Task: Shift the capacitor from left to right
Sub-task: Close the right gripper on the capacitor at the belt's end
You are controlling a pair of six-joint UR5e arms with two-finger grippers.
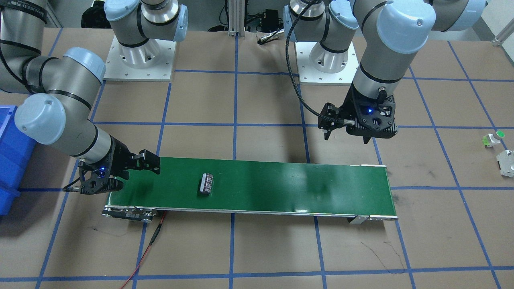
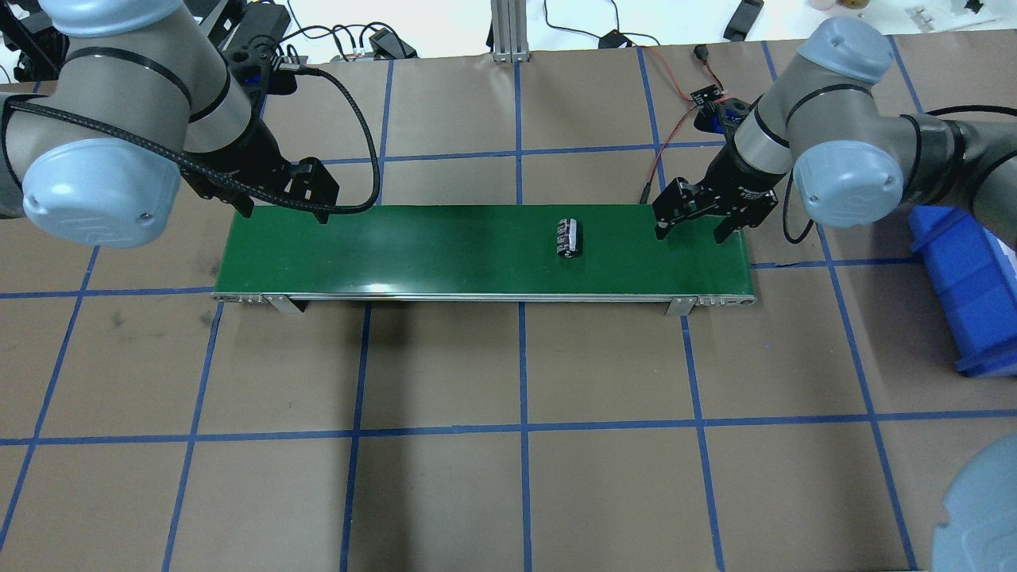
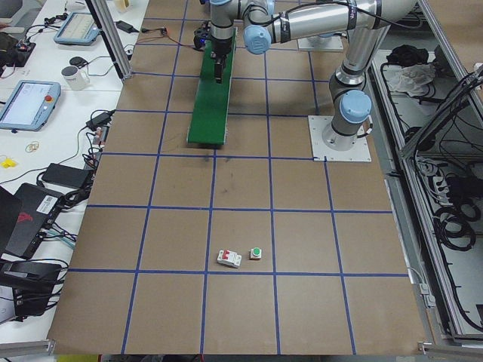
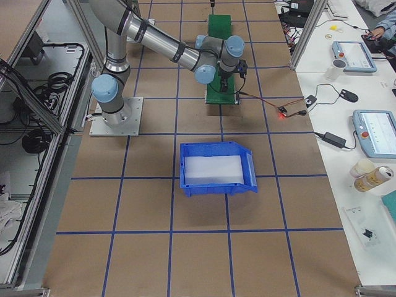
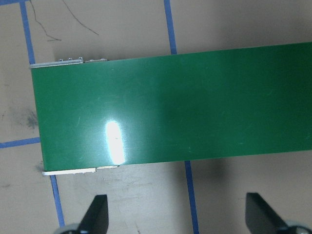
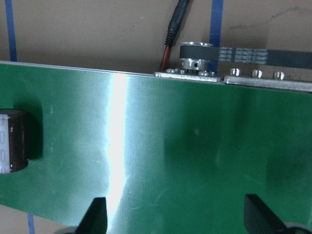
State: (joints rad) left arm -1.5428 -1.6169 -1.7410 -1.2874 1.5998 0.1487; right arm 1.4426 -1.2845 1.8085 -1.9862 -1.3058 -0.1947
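Observation:
The capacitor (image 2: pixel 567 237), a short dark cylinder with pale markings, lies on its side on the green conveyor belt (image 2: pixel 437 254), right of the middle in the overhead view. It also shows in the front view (image 1: pixel 206 184) and at the left edge of the right wrist view (image 6: pixel 12 141). My right gripper (image 2: pixel 692 234) is open and empty over the belt's right end, apart from the capacitor. My left gripper (image 2: pixel 284 213) is open and empty at the far edge of the belt's left end; its wrist view shows only bare belt (image 5: pixel 195 107).
A blue bin (image 2: pixel 969 294) stands on the table to the right of the belt. A small white piece with a green cap (image 1: pixel 493 138) and a white blocky part (image 1: pixel 506 162) lie far out on my left side. A red wire (image 1: pixel 148 245) runs from the belt's right end.

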